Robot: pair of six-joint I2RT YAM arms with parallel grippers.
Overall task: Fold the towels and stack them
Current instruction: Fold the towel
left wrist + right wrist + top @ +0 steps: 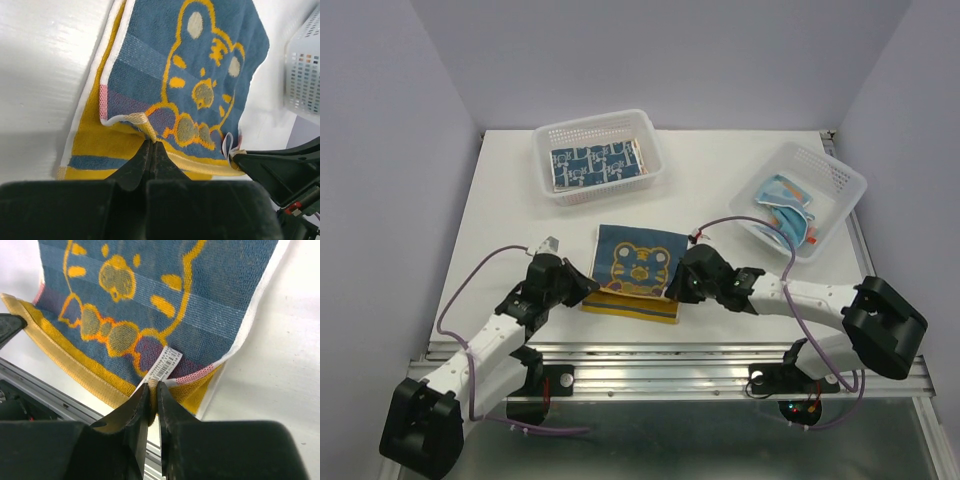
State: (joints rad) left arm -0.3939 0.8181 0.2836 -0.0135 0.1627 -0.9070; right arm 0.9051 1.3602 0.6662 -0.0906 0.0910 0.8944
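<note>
Right now the blue towel (638,258), printed with a yellow animal face, lies at the near middle of the tabletop (510,215) with its top near edge held up. It is folded over, and the near edge of its yellow lower half shows beneath. The left gripper (586,291) is clenched on the blue towel's near left corner. The right gripper (677,287) is pinched tight on its near right corner, just beside a white label (165,364). So the towel spreads away from both grippers. Its longer side runs left to right, slightly skewed, and the face's ears point toward the far edge.
</note>
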